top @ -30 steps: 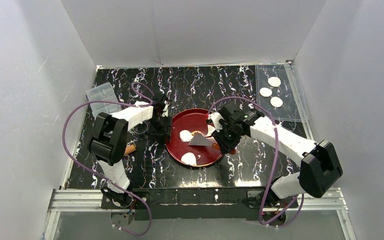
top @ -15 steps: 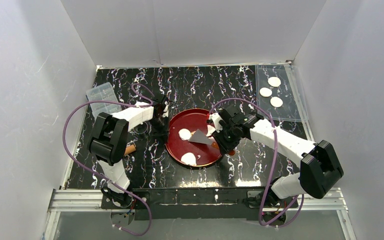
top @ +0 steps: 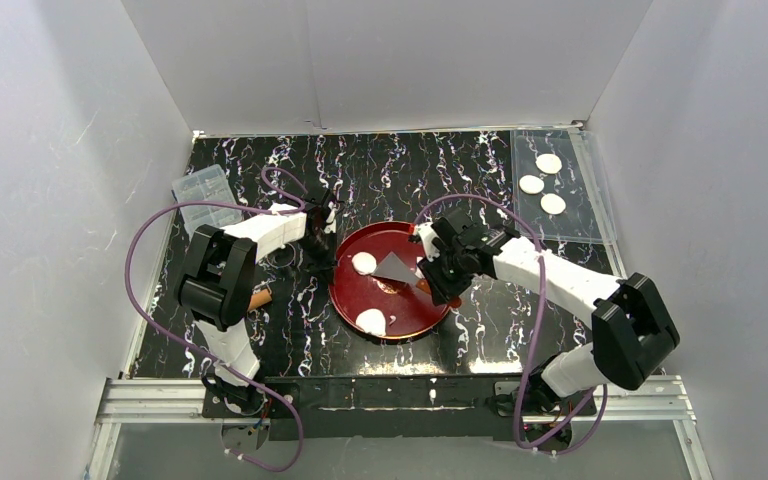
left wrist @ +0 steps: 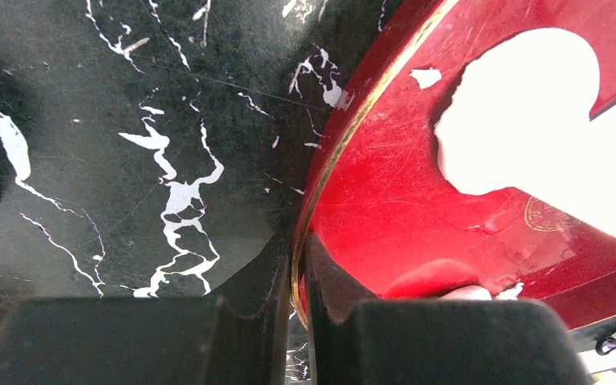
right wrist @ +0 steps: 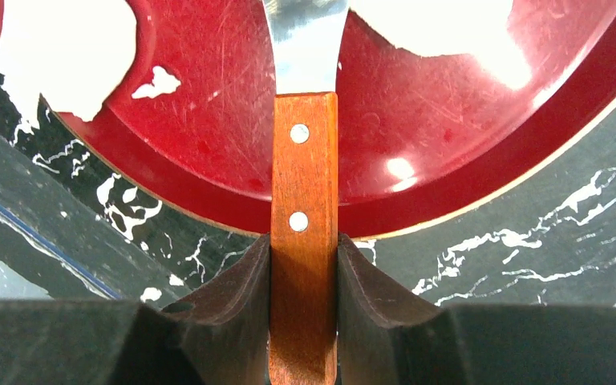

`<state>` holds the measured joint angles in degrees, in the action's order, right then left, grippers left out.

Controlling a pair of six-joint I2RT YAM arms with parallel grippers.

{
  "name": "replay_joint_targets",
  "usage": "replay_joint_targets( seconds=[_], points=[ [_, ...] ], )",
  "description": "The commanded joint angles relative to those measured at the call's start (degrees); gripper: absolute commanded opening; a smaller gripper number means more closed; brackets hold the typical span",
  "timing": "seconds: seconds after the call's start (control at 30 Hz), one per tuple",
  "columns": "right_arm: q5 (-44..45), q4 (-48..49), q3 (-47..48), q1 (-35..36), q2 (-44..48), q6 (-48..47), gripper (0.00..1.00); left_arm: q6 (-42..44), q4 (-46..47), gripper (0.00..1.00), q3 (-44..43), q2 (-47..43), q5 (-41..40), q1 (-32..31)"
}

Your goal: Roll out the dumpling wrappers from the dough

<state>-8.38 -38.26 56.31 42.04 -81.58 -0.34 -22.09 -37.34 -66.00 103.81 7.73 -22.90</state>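
Overhead, a red plate [top: 415, 310] sat near the middle of the black marbled bench [top: 410, 170], between the two arms. The left claw [left wrist: 298, 249] was closed on the plate's left rim, with one finger outside on the bench side and the other inside on the red surface. The right claw [right wrist: 305, 249] was clamped on the wooden, two-riveted handle of a scraper [right wrist: 305, 160]. The scraper's steel blade reached in over the plate from the right.

The dough [top: 364, 262] lay on the plate as ragged white pieces. One sat at the far left of the plate just beside the blade's tip, and another [top: 371, 321] sat near its front edge. From the right wrist, dough showed on either side of the blade, with small crumbs stuck to the red surface. The blade appeared to touch the far-left piece, though glare in the left wrist view made that uncertain.

Three dumpling wrappers [top: 549, 163], neat white discs, rested apart from one another on a clear sheet [top: 580, 215] at the bench's far right corner, well away from the plate.

A round gold stamp [left wrist: 545, 215] was printed inside the plate, but its writing was too blurred to read. A clear plastic box [top: 200, 192] lay at the far left of the bench.
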Motion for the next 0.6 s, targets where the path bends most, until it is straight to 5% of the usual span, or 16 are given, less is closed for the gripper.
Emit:
replay_joint_targets(
  seconds=[0.0, 0.57],
  points=[
    [-1.3, 4.7, 1.0, 0.3, -2.1, 2.4, 0.01, 1.0, -1.8, 0.0, 1.0, -0.1, -1.2, -0.2],
    [-7.4, 15.8, 1.5, 0.8, -6.7, 7.8, 0.01, 1.0, -1.9, 0.0, 0.9, 0.0, -1.5, -0.1]
  ],
)
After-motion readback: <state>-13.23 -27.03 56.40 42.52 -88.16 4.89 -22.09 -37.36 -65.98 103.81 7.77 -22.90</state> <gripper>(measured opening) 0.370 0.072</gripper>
